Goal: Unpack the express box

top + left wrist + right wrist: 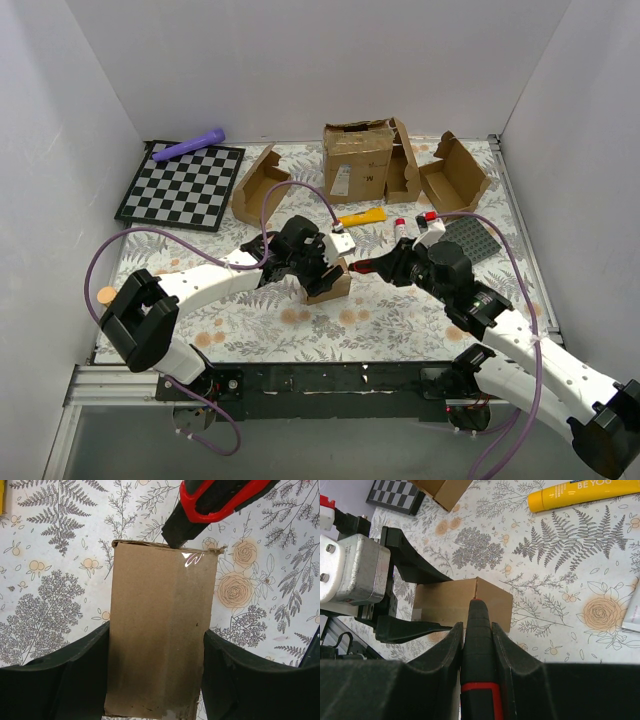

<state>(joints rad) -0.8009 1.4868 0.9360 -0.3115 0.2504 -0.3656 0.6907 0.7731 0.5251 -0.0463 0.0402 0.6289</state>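
Note:
The express box (pixel 328 286) is a small plain brown cardboard box at the middle front of the table. My left gripper (pixel 318 268) is shut on it; in the left wrist view the box (pixel 160 635) fills the gap between the black fingers (pixel 65 680). My right gripper (pixel 398 265) is shut on a black and red box cutter (pixel 479 650). The cutter's tip touches the box's edge (pixel 477 597), seen also in the left wrist view (pixel 200 510) at the box's far end.
A yellow tube (pixel 362 216) lies behind the box. A large battered carton with a white label (pixel 358 160) and open mailer boxes (pixel 455 172) (pixel 258 186) stand at the back. A chessboard (pixel 182 184) with a purple cylinder (pixel 190 146) lies back left; a dark plate (pixel 472 240) sits right.

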